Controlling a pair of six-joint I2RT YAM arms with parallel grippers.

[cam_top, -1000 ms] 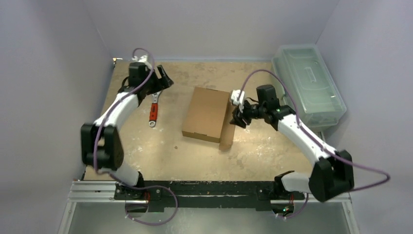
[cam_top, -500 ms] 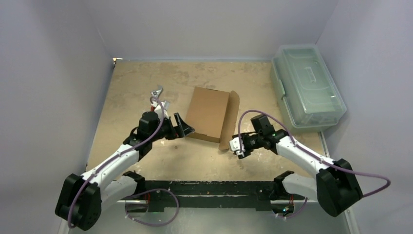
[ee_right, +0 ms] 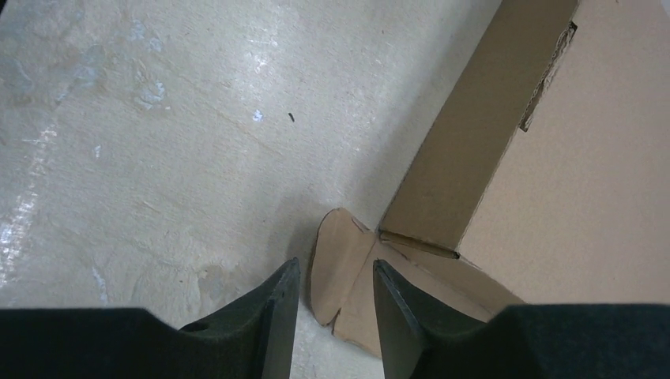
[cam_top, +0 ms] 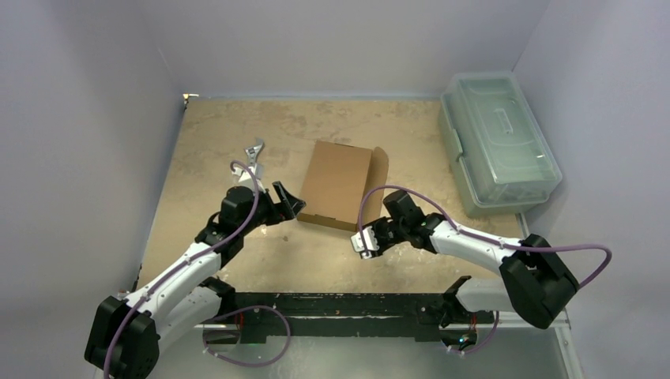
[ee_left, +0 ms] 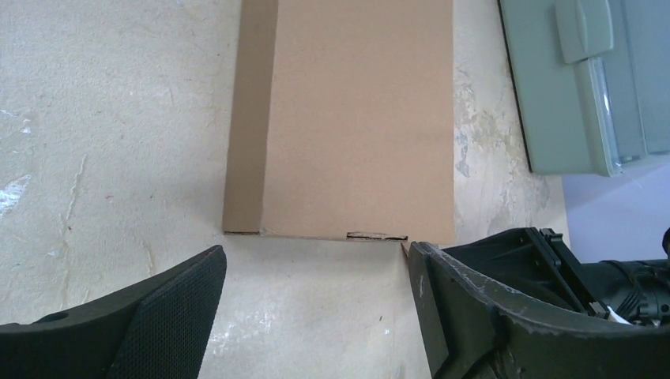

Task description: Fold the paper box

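Note:
The paper box (cam_top: pixel 338 183) is a flat brown cardboard mailer lying mid-table, with a side flap (cam_top: pixel 378 178) raised along its right edge. My left gripper (cam_top: pixel 289 200) sits at its near left corner. In the left wrist view that gripper (ee_left: pixel 316 268) stands wide open over bare table, just short of the box's (ee_left: pixel 355 118) near edge. My right gripper (cam_top: pixel 363 242) is at the near right corner. In the right wrist view its jaws (ee_right: pixel 336 268) stand partly open, and the box's rounded tab (ee_right: pixel 332 237) lies between the fingertips, unclamped.
A red-handled wrench (cam_top: pixel 253 155) lies left of the box, beyond the left arm. A translucent pale-green lidded bin (cam_top: pixel 498 138) stands against the right wall, also seen in the left wrist view as the bin (ee_left: pixel 585 79). Grey walls enclose the table.
The left arm swung from the wrench at the far left down to the box's near left corner. The right gripper moved from the box's right side to its near right tab.

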